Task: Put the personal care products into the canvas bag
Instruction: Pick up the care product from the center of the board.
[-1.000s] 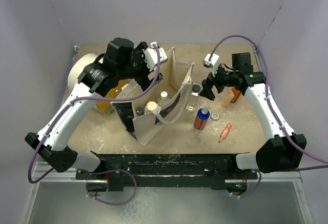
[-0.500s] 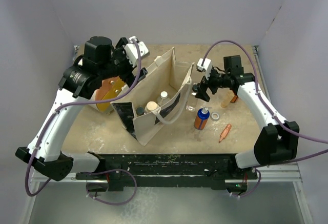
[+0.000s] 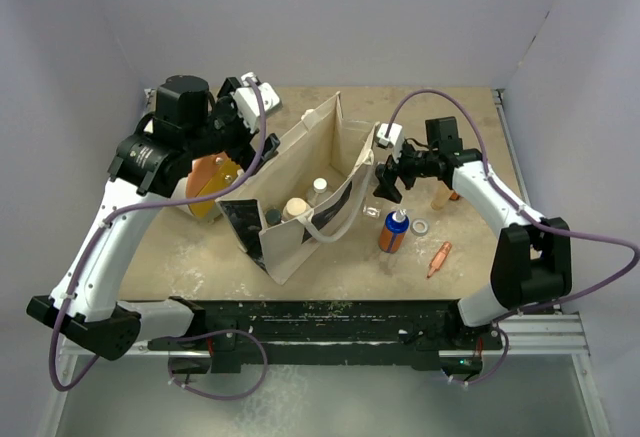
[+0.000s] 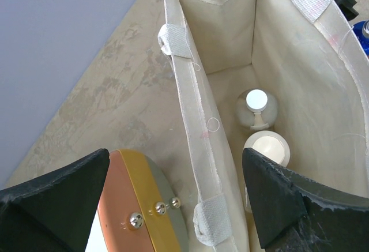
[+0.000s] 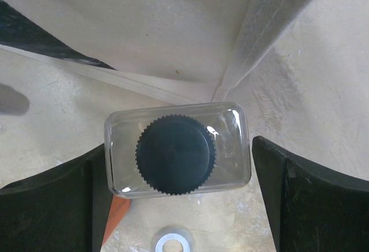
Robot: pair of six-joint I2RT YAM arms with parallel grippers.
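Observation:
The cream canvas bag (image 3: 345, 162) stands open mid-table. Inside it are a white bottle (image 4: 256, 101) and a tan-capped one (image 4: 267, 148). My left gripper (image 4: 173, 206) hangs open above the bag's left wall, over the gap between the bag and the drum, and holds nothing; in the top view the left gripper (image 3: 240, 137) is at the bag's left. My right gripper (image 5: 179, 165) is open and straddles a clear bottle with a black cap (image 5: 176, 154) standing beside the bag's right side. Its left finger is at the bottle's side and a gap shows on the right.
A big white drum with an orange end (image 3: 205, 177) lies left of the bag. Right of the bag are an orange bottle with a blue cap (image 3: 393, 232), a white ring (image 3: 420, 227), a beige tapered bottle (image 3: 442, 195) and a small pink piece (image 3: 438, 257).
My left arm has swung left and back from over the bag. My right gripper has moved left and down around the clear bottle.

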